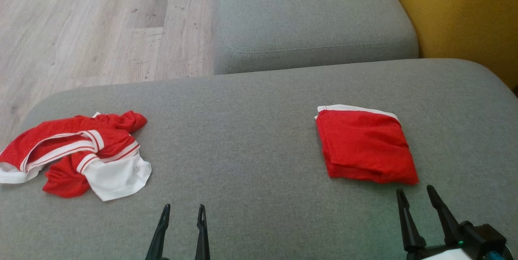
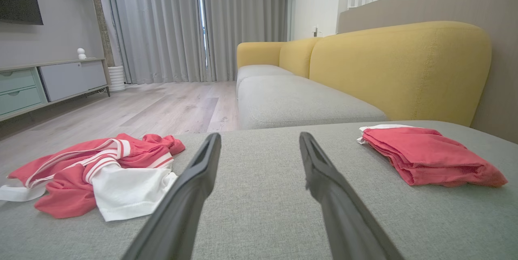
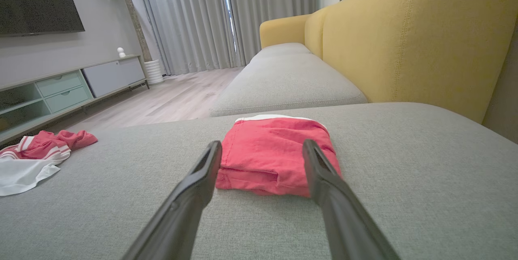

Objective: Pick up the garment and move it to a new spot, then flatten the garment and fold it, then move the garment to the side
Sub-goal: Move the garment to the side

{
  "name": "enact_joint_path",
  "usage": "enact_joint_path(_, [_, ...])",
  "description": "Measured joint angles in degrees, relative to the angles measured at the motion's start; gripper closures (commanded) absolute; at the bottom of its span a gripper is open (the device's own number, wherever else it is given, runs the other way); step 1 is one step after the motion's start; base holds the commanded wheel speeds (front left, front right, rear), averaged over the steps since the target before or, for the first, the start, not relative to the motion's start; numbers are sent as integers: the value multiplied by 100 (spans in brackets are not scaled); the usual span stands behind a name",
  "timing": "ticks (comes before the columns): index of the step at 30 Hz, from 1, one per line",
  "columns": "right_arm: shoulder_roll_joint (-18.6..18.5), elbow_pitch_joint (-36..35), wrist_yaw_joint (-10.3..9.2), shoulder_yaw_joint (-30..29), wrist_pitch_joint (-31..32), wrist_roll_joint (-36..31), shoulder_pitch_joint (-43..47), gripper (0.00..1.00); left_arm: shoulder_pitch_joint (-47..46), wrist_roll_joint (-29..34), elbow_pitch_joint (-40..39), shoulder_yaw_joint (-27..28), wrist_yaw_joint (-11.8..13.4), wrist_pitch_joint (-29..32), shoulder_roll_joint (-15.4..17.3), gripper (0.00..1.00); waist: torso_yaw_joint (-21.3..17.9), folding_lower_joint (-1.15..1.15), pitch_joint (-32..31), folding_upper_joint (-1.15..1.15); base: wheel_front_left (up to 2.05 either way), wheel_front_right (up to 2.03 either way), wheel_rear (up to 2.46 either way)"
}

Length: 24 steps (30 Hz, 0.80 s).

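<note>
My left gripper [image 1: 184,210] and right gripper [image 1: 415,190] both stand spread, holding nothing. The crumpled garment [image 1: 77,152] lies well left of my left fingers. The folded garment [image 1: 364,146] sits just beyond my right fingers, on the grey cushion [image 1: 251,142].

Left gripper [image 1: 183,207], right gripper [image 1: 415,189]: jaws spread, empty.

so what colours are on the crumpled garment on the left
Red with white stripes and a white panel; the crumpled garment shows best in the head view.
</note>
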Motion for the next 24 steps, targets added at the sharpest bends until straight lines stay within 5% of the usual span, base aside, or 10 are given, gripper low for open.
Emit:
enact_joint_path(15, [-257, 123, 0, 98, 0, -224, -251, 0, -49, 1, -91, -45, 34, 0, -1, 0, 73, 0, 484, 0, 0, 0, 0])
enact_joint_path(24, [-545, 1385, 0, -276, 336, 321, -1574, 0, -528, 15, -118, -219, 83, 0, -2, 0, 99, 1, 1124, 0, 0, 0, 0])
